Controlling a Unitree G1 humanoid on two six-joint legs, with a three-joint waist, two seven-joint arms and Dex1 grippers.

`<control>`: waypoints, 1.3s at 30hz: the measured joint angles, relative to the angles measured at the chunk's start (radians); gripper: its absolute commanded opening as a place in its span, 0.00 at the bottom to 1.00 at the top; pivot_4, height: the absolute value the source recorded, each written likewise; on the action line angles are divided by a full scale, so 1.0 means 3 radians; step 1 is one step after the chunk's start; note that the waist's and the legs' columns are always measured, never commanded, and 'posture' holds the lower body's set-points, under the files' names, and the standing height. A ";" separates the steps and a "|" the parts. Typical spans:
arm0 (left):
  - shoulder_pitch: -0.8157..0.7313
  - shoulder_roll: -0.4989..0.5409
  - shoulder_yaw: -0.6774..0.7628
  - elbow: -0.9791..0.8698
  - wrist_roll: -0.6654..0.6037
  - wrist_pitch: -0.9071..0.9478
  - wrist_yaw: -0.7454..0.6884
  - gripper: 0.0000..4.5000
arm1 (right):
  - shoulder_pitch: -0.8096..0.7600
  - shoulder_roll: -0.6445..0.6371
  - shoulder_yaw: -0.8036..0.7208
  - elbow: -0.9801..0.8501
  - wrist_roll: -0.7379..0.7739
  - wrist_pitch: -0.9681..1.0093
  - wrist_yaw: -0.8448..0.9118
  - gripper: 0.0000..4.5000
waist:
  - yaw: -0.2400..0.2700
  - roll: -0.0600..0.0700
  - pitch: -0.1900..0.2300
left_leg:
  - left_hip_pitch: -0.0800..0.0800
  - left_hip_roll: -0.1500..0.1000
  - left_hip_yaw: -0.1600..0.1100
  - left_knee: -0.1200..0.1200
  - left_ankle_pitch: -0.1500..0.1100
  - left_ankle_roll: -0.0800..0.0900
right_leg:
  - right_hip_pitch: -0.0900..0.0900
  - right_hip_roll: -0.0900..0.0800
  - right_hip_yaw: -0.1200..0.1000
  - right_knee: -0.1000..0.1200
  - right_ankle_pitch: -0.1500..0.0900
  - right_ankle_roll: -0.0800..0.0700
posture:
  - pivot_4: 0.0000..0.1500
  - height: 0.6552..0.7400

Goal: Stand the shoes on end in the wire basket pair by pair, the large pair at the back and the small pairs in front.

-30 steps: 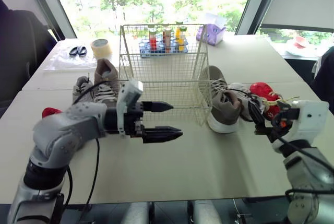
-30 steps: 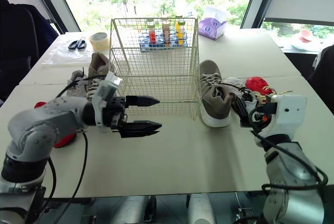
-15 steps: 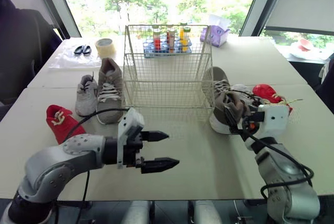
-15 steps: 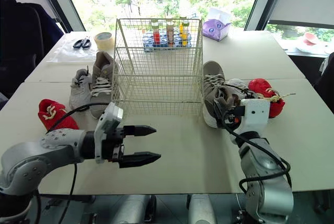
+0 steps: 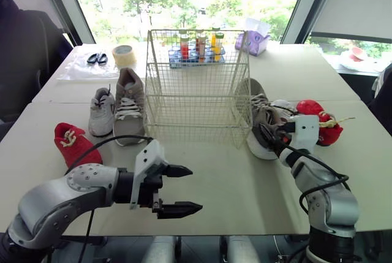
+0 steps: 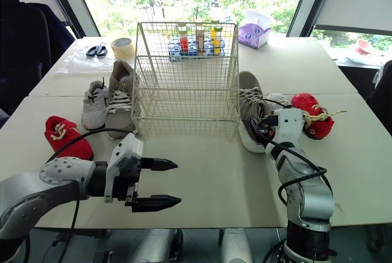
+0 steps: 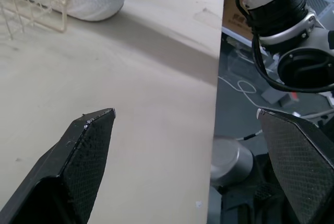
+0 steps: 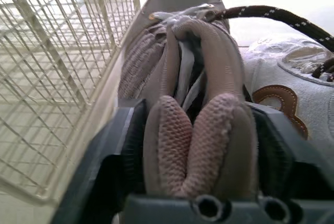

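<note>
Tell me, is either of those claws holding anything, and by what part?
The right gripper is shut on the large taupe shoe, pinching its padded heel collar between the two fingers. The left gripper is open and holds nothing.

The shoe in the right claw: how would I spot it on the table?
Find the wire basket mid-table. Beside its right wall sits a large taupe shoe, heel pinched by the right gripper. Its neighbours, a grey shoe and a red shoe, are smaller.

Wire basket [image 5: 197,110] on table [image 5: 220,174], 3 shoes [image 5: 128,106] each side.
</note>
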 measured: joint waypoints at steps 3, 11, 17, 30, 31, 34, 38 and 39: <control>-0.0007 -0.0002 -0.0001 0.0021 0.0005 -0.0004 -0.0003 1.00 | 0.0033 -0.0035 0.0053 -0.0036 -0.0035 -0.0033 -0.0059 0.20 | -0.0002 -0.0018 -0.0020 | 0.0003 0.0001 -0.0002 -0.0002 0.0000 0.0000 | 0.0003 0.0000 -0.0003 0.0000 -0.0004 -0.0002 | 1.00 0.01; -0.0169 0.0220 0.0199 0.0258 -0.0153 0.0023 -0.0292 1.00 | -0.0044 -0.0334 0.0120 0.0070 -0.0078 -0.0202 -0.0010 0.10 | -0.0001 -0.0018 -0.0017 | 0.0001 0.0000 -0.0006 -0.0001 -0.0001 0.0000 | 0.0007 -0.0002 -0.0009 -0.0005 -0.0007 -0.0003 | 1.00 0.01; -0.0997 0.0630 0.0695 0.1079 -0.0536 0.0171 -0.0781 1.00 | -0.1157 -0.0888 -0.0405 0.0232 0.0194 0.0002 0.0032 0.10 | 0.0002 0.0043 0.0037 | -0.0018 -0.0002 0.0003 -0.0005 0.0001 0.0004 | -0.0016 -0.0002 -0.0011 0.0000 -0.0005 0.0001 | 1.00 0.01; -0.3064 0.0078 0.0757 0.3410 -0.0448 0.0314 -0.0642 1.00 | -0.2426 -0.2168 -0.0221 0.0467 0.0597 -0.0468 0.1170 0.10 | -0.0037 0.0030 0.0064 | -0.0015 -0.0023 0.0004 -0.0009 -0.0009 0.0022 | -0.0016 -0.0008 -0.0006 -0.0001 -0.0005 0.0026 | 1.00 0.01; -0.3227 0.0078 0.0740 0.3605 -0.0348 0.0289 -0.0682 1.00 | -0.2567 -0.2220 -0.0188 0.0500 0.0626 -0.0586 0.1294 0.10 | -0.0041 0.0029 0.0063 | -0.0012 -0.0023 0.0006 -0.0013 -0.0009 0.0022 | -0.0014 -0.0008 -0.0007 -0.0001 -0.0005 0.0026 | 1.00 0.01; -0.3563 0.0064 0.0545 0.4141 0.0030 0.0217 -0.0923 1.00 | -0.2844 -0.2309 -0.0059 0.0660 0.0654 -0.0900 0.1595 0.10 | -0.0039 0.0024 0.0062 | -0.0011 -0.0023 0.0005 -0.0014 -0.0009 0.0021 | -0.0012 -0.0009 -0.0008 -0.0001 -0.0006 0.0028 | 1.00 0.01; -0.4020 -0.0149 0.0414 0.4897 0.0425 0.0081 -0.1213 1.00 | -0.2967 -0.2268 0.0209 0.0863 0.0684 -0.1056 0.1881 0.10 | -0.0028 0.0010 0.0071 | -0.0023 -0.0024 0.0004 -0.0005 -0.0009 0.0020 | -0.0019 -0.0010 -0.0007 0.0000 -0.0004 0.0031 | 1.00 0.01; -0.4122 -0.0174 0.0411 0.5008 0.0485 0.0064 -0.1279 1.00 | -0.2982 -0.2241 0.0271 0.0860 0.0701 -0.1089 0.1932 0.10 | -0.0029 0.0008 0.0072 | -0.0028 -0.0024 0.0003 -0.0004 -0.0009 0.0020 | -0.0024 -0.0010 -0.0007 0.0000 -0.0003 0.0032 | 1.00 0.01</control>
